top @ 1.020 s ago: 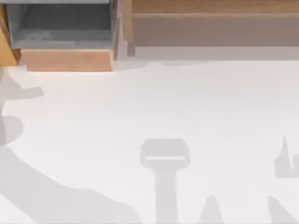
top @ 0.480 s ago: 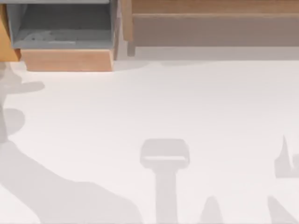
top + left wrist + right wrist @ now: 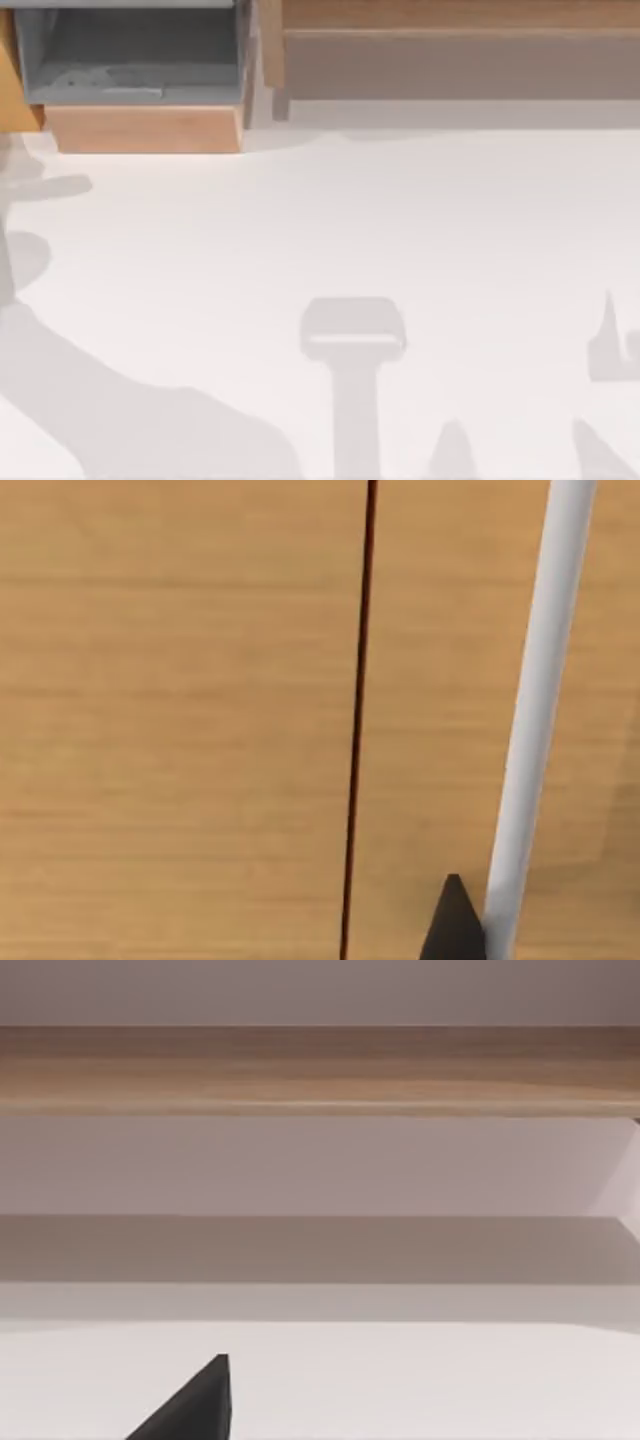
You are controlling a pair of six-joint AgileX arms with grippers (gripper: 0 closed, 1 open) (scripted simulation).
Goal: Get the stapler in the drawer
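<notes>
The drawer (image 3: 140, 128) stands pulled open at the table's back left, with grey inner walls, a grey floor and a light tan front panel. The stapler is out of view. A black tip of my left gripper (image 3: 455, 928) hangs close in front of a tan wooden panel (image 3: 180, 720) with a thin dark seam, right beside a white bar (image 3: 540, 700). A black tip of my right gripper (image 3: 195, 1408) sits low over the white table, facing the wide wooden shelf unit (image 3: 320, 1070).
The wide brown-wood shelf unit (image 3: 450, 50) runs along the back right of the white table (image 3: 330, 220). An orange-tan wooden piece (image 3: 10, 90) sits at the drawer's left. Grey arm shadows lie along the table's left and front.
The arm shadow at the table's left edge has shifted slightly, and the orange-tan piece beside the drawer reaches less far forward. The drawer and shelf have not moved.
</notes>
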